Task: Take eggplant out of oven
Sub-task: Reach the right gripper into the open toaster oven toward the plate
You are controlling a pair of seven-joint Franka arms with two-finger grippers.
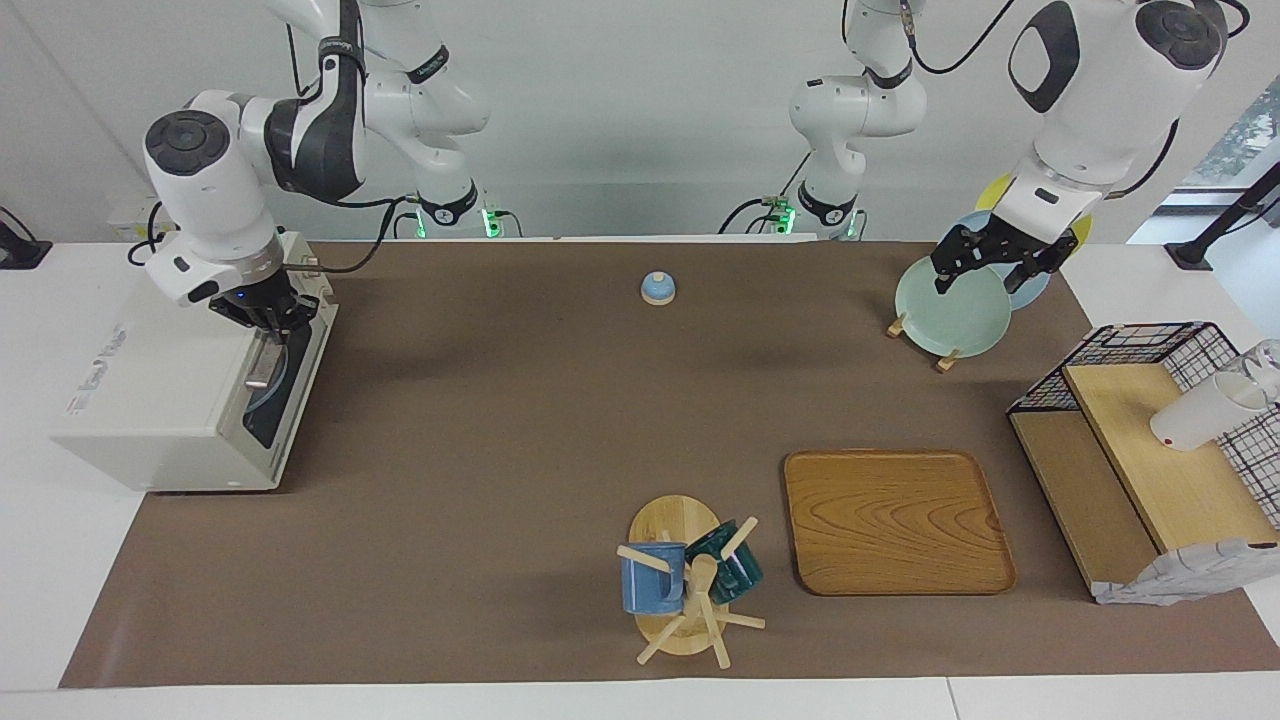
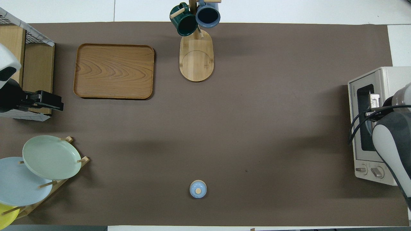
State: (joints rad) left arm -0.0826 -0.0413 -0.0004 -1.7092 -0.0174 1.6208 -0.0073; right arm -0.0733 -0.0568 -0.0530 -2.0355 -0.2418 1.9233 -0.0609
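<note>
The off-white oven (image 1: pixel 160 390) stands at the right arm's end of the table, its glass door closed; it also shows in the overhead view (image 2: pixel 387 77). The eggplant is hidden; I cannot make it out through the dark window. My right gripper (image 1: pixel 274 324) is down at the front top edge of the oven, at the end of the metal bar handle (image 1: pixel 261 368) nearer to the robots. My left gripper (image 1: pixel 985 276) hangs open and empty near the plate rack, and that arm waits.
A rack of plates (image 1: pixel 950 308) stands at the left arm's end. Farther from the robots are a wooden tray (image 1: pixel 895 520), a mug tree with two mugs (image 1: pixel 690 585) and a wire-and-wood shelf (image 1: pixel 1140 460). A small blue knobbed lid (image 1: pixel 657 288) lies near the robots.
</note>
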